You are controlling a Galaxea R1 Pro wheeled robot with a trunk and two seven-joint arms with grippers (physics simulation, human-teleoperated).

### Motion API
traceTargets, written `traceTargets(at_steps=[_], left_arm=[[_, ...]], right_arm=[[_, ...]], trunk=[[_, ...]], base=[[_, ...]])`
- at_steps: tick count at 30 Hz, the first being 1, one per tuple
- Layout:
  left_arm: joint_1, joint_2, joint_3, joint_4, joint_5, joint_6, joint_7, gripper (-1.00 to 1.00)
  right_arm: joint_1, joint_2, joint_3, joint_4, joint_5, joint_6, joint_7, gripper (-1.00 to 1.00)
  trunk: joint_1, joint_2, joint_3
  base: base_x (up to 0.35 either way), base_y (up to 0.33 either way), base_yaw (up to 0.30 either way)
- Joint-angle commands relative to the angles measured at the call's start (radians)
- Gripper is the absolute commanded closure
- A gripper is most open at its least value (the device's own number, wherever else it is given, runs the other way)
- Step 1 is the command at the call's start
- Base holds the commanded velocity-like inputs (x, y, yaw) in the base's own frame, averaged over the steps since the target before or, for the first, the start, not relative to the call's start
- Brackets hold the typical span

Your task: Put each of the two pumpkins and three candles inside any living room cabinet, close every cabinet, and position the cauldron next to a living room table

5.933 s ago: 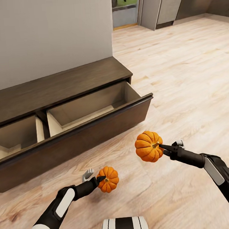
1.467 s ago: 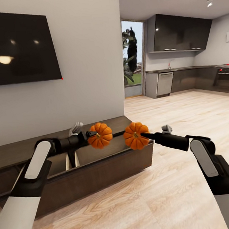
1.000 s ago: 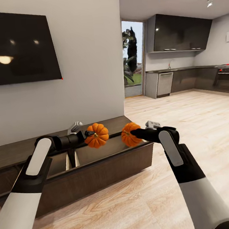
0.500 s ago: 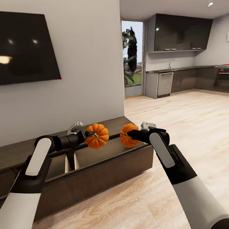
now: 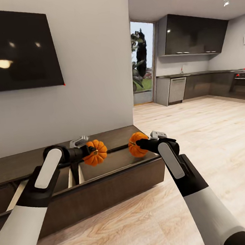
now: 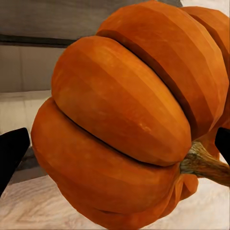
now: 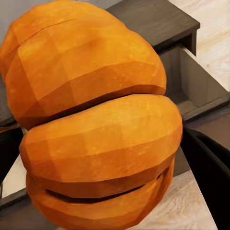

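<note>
- The left gripper (image 5: 88, 152) is clamped on a small orange pumpkin (image 5: 95, 157), holding it up in the air above the open drawer of the cabinet (image 5: 116, 178).
- In the left wrist view that pumpkin (image 6: 129, 120) sits very close to the camera, its brown stem pointing out to one side, with the dark tips of the fingers (image 6: 12, 153) at either edge.
- The right gripper (image 5: 141, 146) is closed around the second pumpkin (image 5: 136, 144), which also hangs in the air, over the right end of the same open drawer.
- In the right wrist view the second pumpkin (image 7: 96, 120) is ribbed and bright orange; behind it are the dark top of the cabinet (image 7: 153, 21) and the lighter inside of the drawer.
- The two pumpkins are near each other but apart, at about the same height.
- The cabinet is long, low and dark brown, standing against the white wall; its pull-out front is drawn out toward the robot, showing pale wooden dividers inside.
- A black television (image 5: 17, 50) hangs on the wall above the cabinet.
- Beyond the wall's corner, a kitchen with dark grey cupboards (image 5: 193, 34) opens at the far right, across a light wooden floor (image 5: 197, 130).
</note>
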Motion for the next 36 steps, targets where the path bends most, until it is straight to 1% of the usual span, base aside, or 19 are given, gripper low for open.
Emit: traceTargets(at_steps=[1,4,6,9,10,12,14,16,19,22,28,32,36], left_arm=[[-0.001,-0.006,-0.001,-0.001,-0.003,-0.004,0.016,1.00],[-0.001,-0.023,-0.001,0.004,-0.043,-0.004,0.023,1.00],[-0.001,-0.032,-0.001,0.008,-0.066,-0.005,0.025,1.00],[-0.001,-0.052,-0.001,0.016,-0.112,-0.005,0.026,1.00],[-0.001,-0.058,0.000,0.018,-0.126,-0.006,0.026,1.00],[-0.001,-0.066,0.000,0.021,-0.140,-0.006,0.025,1.00],[-0.001,-0.069,0.000,0.022,-0.146,-0.006,0.025,1.00],[-0.001,-0.070,-0.001,0.027,-0.149,-0.006,0.025,1.00],[-0.001,-0.071,-0.002,0.043,-0.151,-0.006,0.025,1.00],[-0.001,-0.072,-0.002,0.050,-0.152,-0.006,0.025,1.00],[-0.001,-0.074,-0.007,0.059,-0.150,-0.006,0.024,1.00],[-0.001,-0.089,-0.009,0.069,-0.152,-0.006,0.023,1.00],[-0.001,-0.095,-0.012,0.090,-0.154,-0.006,0.023,1.00]], right_arm=[[-0.002,0.000,0.001,0.000,-0.010,0.001,-0.011,1.00],[-0.004,0.002,0.001,0.002,-0.010,-0.005,-0.008,1.00],[-0.004,0.008,0.002,0.009,-0.010,-0.029,-0.007,1.00],[-0.008,0.015,0.004,0.027,-0.010,-0.063,-0.007,1.00],[-0.014,0.016,0.008,0.035,-0.010,-0.069,-0.007,1.00],[-0.023,0.018,0.025,0.059,-0.009,-0.076,-0.007,1.00],[-0.030,0.020,0.041,0.083,-0.009,-0.090,-0.006,1.00],[-0.033,0.027,0.049,0.099,-0.010,-0.112,-0.005,1.00],[-0.034,0.040,0.053,0.115,-0.009,-0.128,-0.001,1.00],[-0.034,0.048,0.054,0.125,-0.009,-0.133,0.001,1.00],[-0.035,0.050,0.055,0.131,-0.009,-0.136,0.003,1.00],[-0.046,0.050,0.055,0.154,-0.009,-0.137,0.003,1.00],[-0.063,0.052,0.064,0.186,-0.010,-0.165,0.004,1.00]], trunk=[[0.000,-0.001,-0.001],[0.000,-0.001,-0.001],[0.000,-0.001,-0.001],[0.000,-0.001,-0.001],[0.000,-0.001,-0.001],[0.000,-0.001,-0.001],[0.000,-0.001,-0.001],[0.000,-0.001,-0.001],[0.000,-0.001,-0.001],[0.000,-0.001,-0.001],[0.000,-0.001,-0.001],[0.000,-0.001,-0.001],[0.000,-0.001,-0.001]], base=[[0.000,0.000,0.000],[0.000,0.000,0.000],[0.000,0.000,0.000],[0.000,0.000,0.000],[0.000,0.000,0.000],[0.000,0.000,0.000],[0.004,0.000,0.000],[0.086,0.000,0.000],[0.150,0.000,0.000],[0.048,0.000,0.000],[0.096,0.000,0.000],[0.030,0.000,0.000],[0.072,0.000,0.000]])
